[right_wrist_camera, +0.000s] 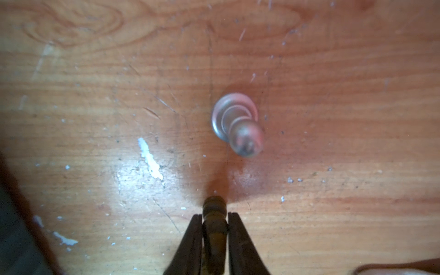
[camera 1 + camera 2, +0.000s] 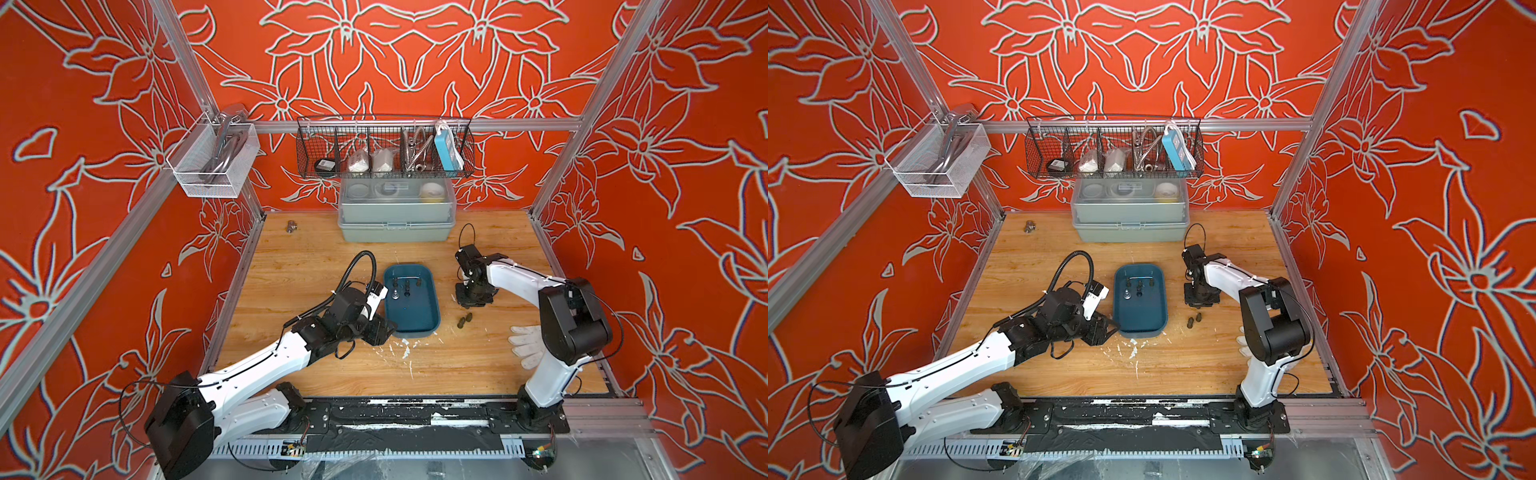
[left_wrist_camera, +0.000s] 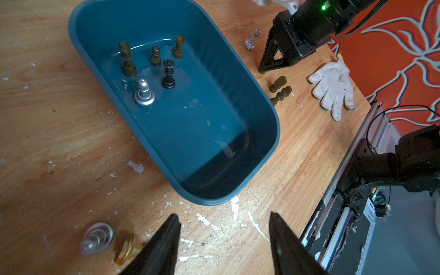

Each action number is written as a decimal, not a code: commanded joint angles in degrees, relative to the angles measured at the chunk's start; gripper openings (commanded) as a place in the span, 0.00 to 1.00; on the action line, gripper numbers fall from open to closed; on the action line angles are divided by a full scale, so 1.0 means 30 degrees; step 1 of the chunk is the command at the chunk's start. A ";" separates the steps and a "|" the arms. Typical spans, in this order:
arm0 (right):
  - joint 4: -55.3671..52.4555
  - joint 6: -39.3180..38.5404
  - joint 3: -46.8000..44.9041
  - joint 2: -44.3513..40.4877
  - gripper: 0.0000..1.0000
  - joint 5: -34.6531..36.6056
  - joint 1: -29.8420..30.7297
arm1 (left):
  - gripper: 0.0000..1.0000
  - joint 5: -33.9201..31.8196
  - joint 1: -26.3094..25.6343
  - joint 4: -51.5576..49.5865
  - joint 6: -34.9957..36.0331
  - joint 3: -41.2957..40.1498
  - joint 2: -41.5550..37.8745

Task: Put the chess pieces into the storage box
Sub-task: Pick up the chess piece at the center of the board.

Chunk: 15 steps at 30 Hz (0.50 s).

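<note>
pinching a dark chess piece [image 1: 214,206] at its tips, my right gripper [image 1: 215,216] may let it twist free and topple the silver piece [image 1: 235,123] just beside; the storage box [image 2: 415,318] sits at its nine o'clock; my left gripper [image 3: 223,217] hangs spread, empty.

A silver piece [image 3: 96,238] and a gold piece [image 3: 126,247] are blurred, the gold one partly behind the left claw [image 3: 223,214]. The dark piece [image 1: 214,207] in the right claw [image 1: 215,215] runs off the edge.
</note>
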 commanded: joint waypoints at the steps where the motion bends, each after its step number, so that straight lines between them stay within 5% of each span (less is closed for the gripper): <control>1: 0.0025 0.0038 -0.0204 0.0290 0.19 0.0095 0.0026 | 0.59 0.0090 -0.0075 0.0421 0.0003 -0.0124 -0.0021; 15: -0.0421 0.0008 -0.0176 -0.0712 0.16 0.0006 0.0026 | 0.59 -0.0170 -0.0075 0.0320 -0.0204 0.0003 0.0074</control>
